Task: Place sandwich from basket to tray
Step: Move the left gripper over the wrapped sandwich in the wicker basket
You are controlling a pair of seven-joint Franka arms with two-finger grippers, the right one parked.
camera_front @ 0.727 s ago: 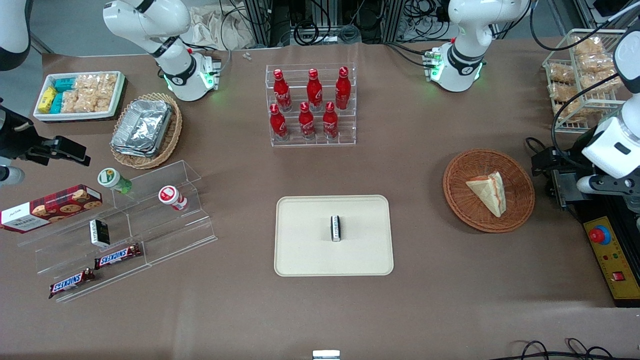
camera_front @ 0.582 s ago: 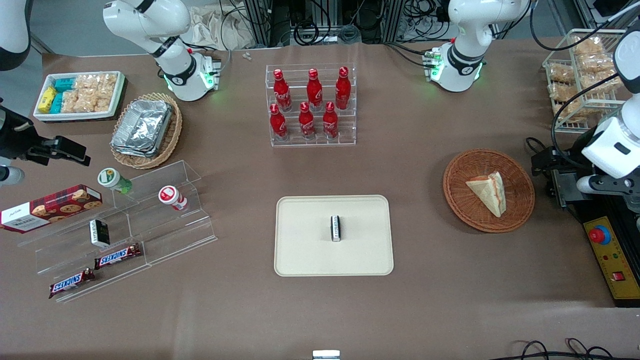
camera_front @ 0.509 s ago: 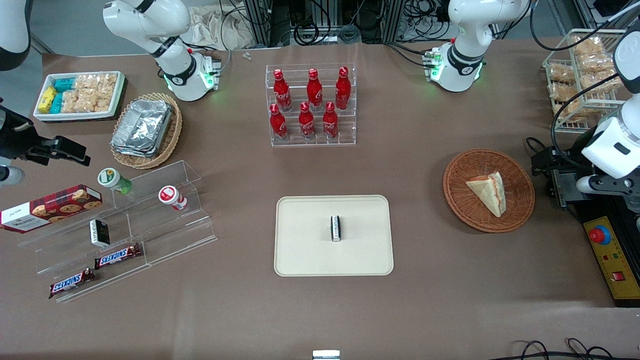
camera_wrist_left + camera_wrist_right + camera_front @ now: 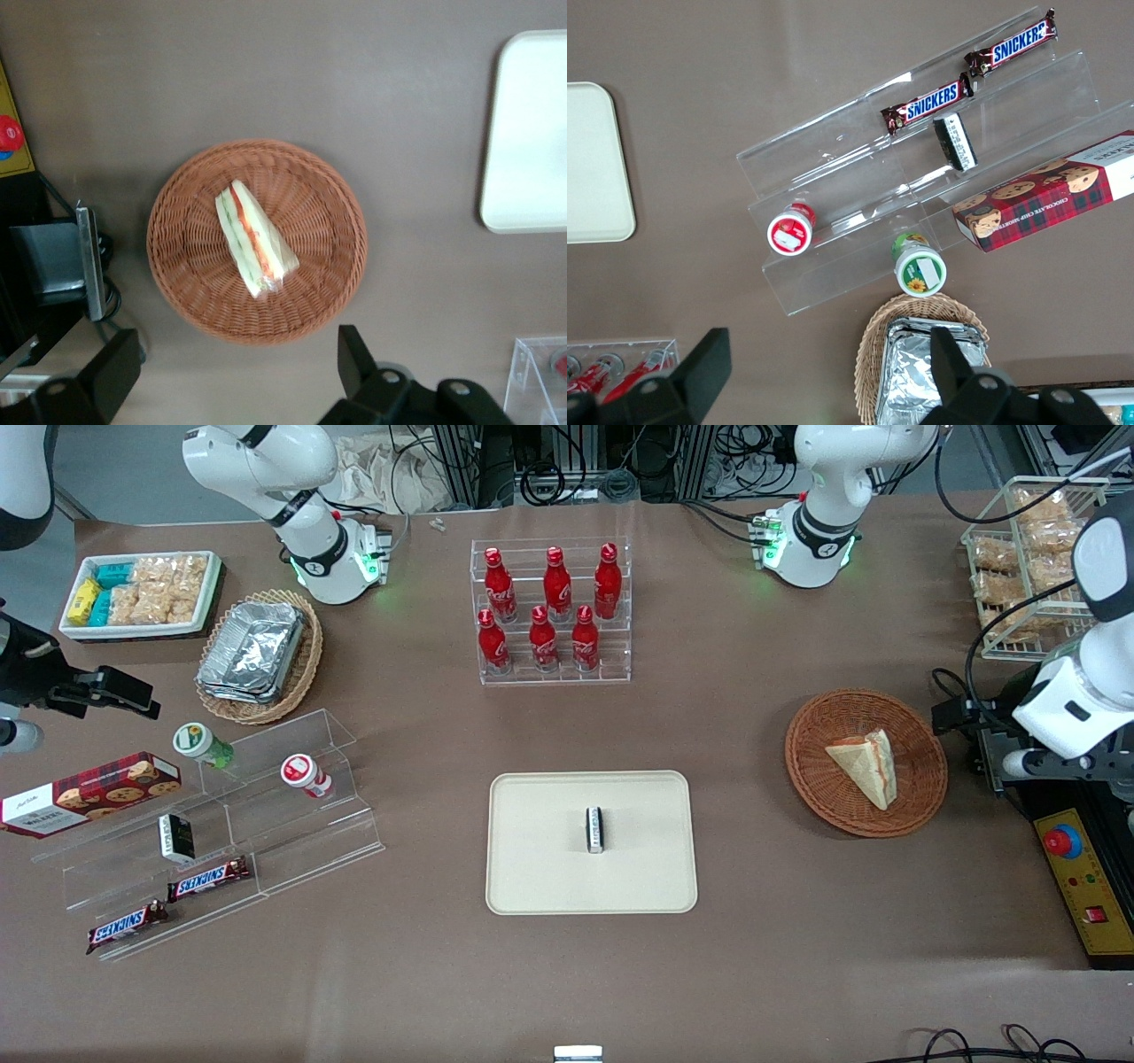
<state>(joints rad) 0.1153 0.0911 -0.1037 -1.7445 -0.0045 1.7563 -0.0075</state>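
Sandwich (image 4: pixel 864 765) lies in the round reddish-brown wicker basket (image 4: pixel 811 775), a touch toward 3 o'clock of the basket's middle in the front view, tip pointing to about 9 o'clock, filling edge along the 3 o'clock side. In the left wrist view the sandwich (image 4: pixel 252 237) sits near the basket (image 4: pixel 332 230) centre, red, orange and green layers facing up.

Cream tray (image 4: pixel 549 877) is well apart from the basket, toward the table middle, nearer the front camera. A small dark packet (image 4: pixel 595 829) stands on the tray near its centre. Two tray (image 4: pixel 523 133) corners also show in the left wrist view.

Left gripper (image 4: pixel 237 372) hovers above the table, much higher than the basket, touching nothing. Fingers (image 4: pixel 353 350) are spread wide apart and hold nothing. In the front view the working arm's wrist sits at about 3 o'clock from the basket; a black finger shows there.

Rack of red cola bottles (image 4: pixel 551 607) at roughly 12 o'clock from the tray, farther from the front camera.
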